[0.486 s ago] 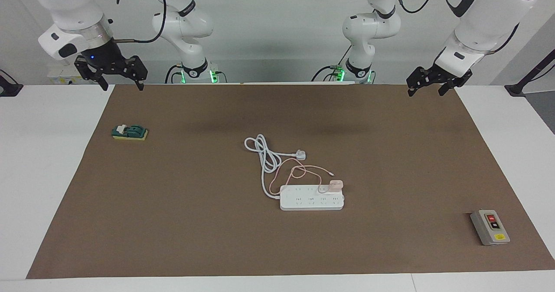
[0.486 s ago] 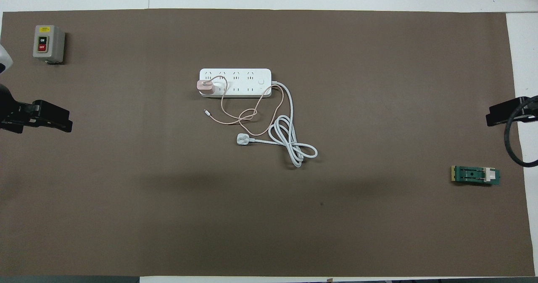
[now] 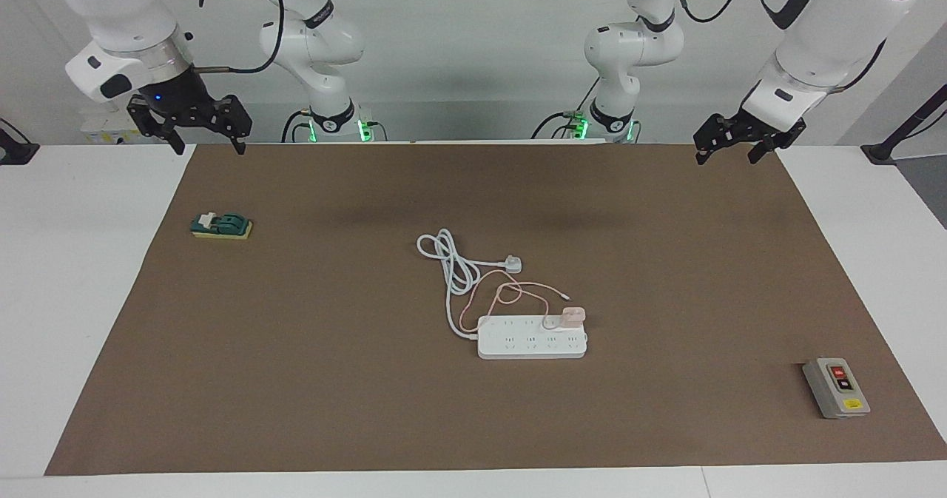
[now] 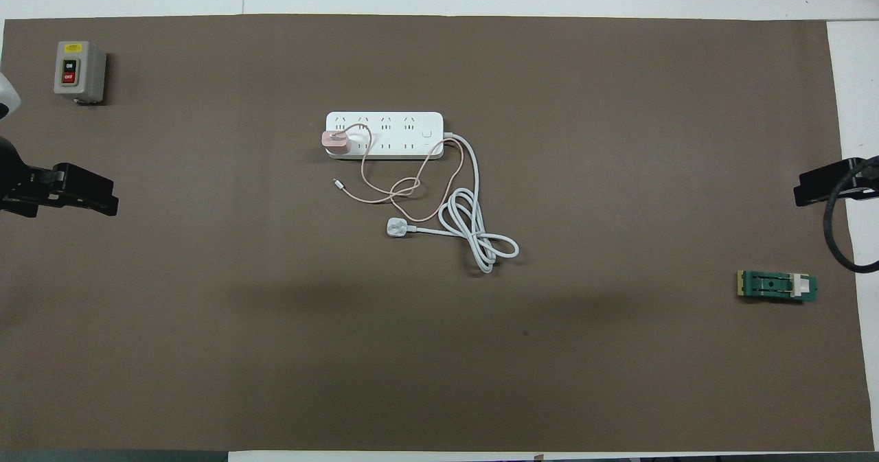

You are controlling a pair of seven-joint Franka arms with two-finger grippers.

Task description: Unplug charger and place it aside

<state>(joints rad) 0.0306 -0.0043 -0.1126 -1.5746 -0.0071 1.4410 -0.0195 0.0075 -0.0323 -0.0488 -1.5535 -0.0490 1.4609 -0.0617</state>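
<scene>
The pale pink charger (image 3: 574, 314) is plugged into the white power strip (image 3: 518, 344) at the strip's end toward the left arm. It also shows in the overhead view (image 4: 336, 141) on the strip (image 4: 395, 120). Its thin pink cable (image 3: 527, 286) loops on the mat on the side of the strip nearer the robots. My left gripper (image 3: 726, 159) is open and empty, up in the air over the middle of the mat's left edge. My right gripper (image 3: 210, 149) is open and empty, over the middle of the mat's right edge. Both arms wait.
The strip's thick white cord with a three-pin plug (image 3: 513, 264) lies coiled nearer the robots than the strip. A grey on/off switch box (image 3: 836, 387) sits toward the left arm's end. A green and yellow block (image 3: 222, 226) sits toward the right arm's end. A brown mat (image 3: 296, 379) covers the table.
</scene>
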